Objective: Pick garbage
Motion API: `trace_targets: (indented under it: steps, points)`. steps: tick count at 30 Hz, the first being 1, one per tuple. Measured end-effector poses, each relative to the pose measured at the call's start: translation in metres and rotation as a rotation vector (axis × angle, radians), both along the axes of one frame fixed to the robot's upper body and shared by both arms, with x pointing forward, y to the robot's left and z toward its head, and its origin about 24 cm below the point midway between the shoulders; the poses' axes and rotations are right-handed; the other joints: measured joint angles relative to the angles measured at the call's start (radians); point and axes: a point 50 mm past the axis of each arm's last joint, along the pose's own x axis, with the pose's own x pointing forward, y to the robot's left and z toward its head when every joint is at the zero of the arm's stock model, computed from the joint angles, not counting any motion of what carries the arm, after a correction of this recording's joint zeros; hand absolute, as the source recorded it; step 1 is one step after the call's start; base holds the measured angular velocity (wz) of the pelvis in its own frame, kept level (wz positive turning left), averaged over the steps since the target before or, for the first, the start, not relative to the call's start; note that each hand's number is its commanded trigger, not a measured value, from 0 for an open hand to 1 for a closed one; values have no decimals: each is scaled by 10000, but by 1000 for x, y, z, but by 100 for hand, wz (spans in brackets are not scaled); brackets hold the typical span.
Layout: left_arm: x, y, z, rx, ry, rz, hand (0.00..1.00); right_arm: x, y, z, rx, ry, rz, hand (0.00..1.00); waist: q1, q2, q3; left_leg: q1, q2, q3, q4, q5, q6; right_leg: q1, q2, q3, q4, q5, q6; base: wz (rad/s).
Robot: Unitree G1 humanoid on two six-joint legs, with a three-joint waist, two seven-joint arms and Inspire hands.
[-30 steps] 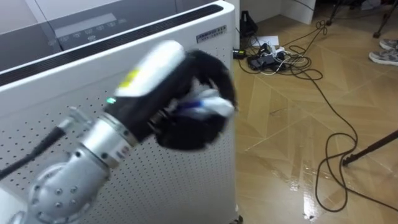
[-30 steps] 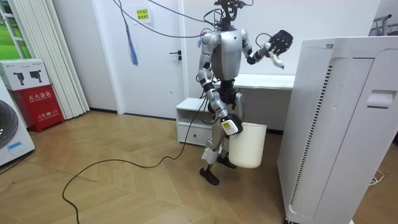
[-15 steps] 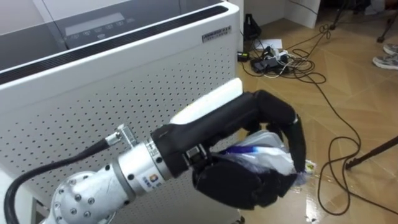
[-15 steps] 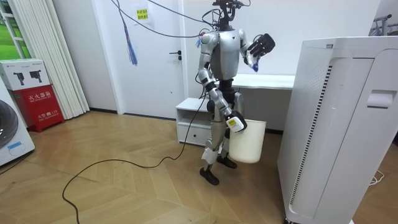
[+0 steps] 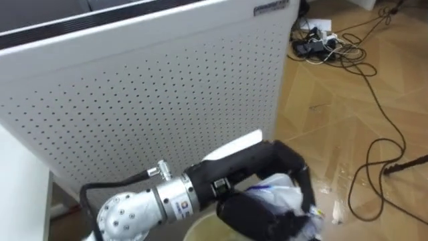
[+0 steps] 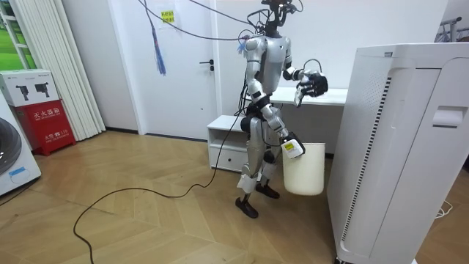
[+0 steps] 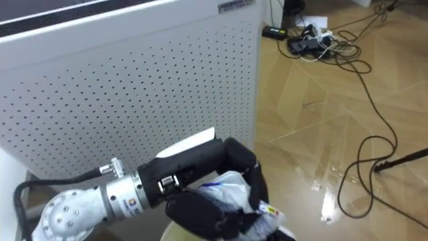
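Crumpled white-and-blue plastic garbage is shown clenched in the curled fingers of the left hand, held above a white bin on the near side of a tall perforated white cabinet. The bin is carried low at the robot's side by the right hand, whose grip cannot be made out. For a clean drop, the left hand should be centred over the bin's mouth before its hold is loosened, lest the light wrapper be lost to the wooden floor on the right.
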Motion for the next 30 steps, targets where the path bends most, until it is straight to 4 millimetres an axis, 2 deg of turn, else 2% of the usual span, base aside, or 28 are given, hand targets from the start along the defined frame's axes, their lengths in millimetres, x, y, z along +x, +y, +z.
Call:
trace_targets:
  steps: [5,11,15,26,28,29,30]
  points:
    - [9,1,-30,143,1274,544,100,0,2,-3,-1,139,-113,100,333,-31,19,-471,-22,-11,-5,35,15,-479,-20,-2,26,5,3,0]
    - [13,8,-61,545,2413,1085,100,-1,1,-4,-32,137,-146,100,356,-58,37,-856,-7,18,61,34,15,-893,-35,-19,161,9,3,0]
    - [14,13,-70,740,2709,1276,100,5,0,0,-123,-44,-94,100,352,-141,94,-1097,14,17,65,34,15,-1133,-56,-1,169,9,2,0]
    - [13,25,-88,1159,2918,2061,100,12,2,5,-126,-514,-124,100,306,-218,143,-1544,19,16,195,35,16,-1641,-88,36,430,8,2,0]
    - [13,25,-88,1252,2835,2125,82,12,2,6,-123,-540,-119,100,292,-220,145,-1660,21,19,249,34,16,-1791,-98,37,540,8,2,0]
    - [13,26,-88,1277,2825,2135,63,12,2,6,-120,-540,-119,100,282,-224,147,-1722,22,20,271,35,16,-1835,-99,42,548,8,2,0]
    - [13,26,-88,1286,2815,2143,7,12,2,6,-121,-544,-120,100,277,-226,148,-1756,22,19,293,35,16,-1855,-100,43,547,8,2,0]
